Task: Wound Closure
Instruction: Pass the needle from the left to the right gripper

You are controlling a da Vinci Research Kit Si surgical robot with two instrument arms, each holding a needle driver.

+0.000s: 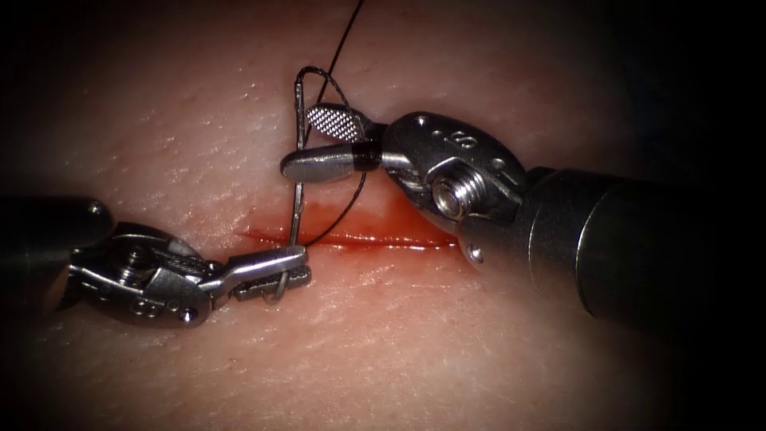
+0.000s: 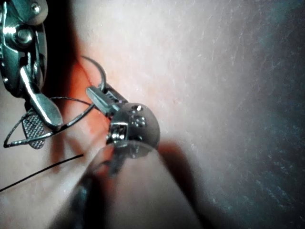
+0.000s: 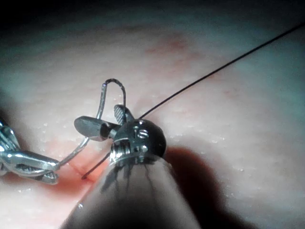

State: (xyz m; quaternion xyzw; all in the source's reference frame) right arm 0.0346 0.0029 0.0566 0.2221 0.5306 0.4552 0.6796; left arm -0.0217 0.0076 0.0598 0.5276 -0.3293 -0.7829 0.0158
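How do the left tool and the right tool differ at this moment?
The left tool has its jaws shut on the needle near one end; the right tool has its jaws open and holds nothing. The left tool lies at the cut; the right tool sits above it, astride the needle, beside the thread. Both are needle drivers.

no readable text, labels or numbers anywhere but a letter "S" on the tools' wrists.

Silver wristed end effector (image 1: 325, 144) — hex screw, dark shaft.
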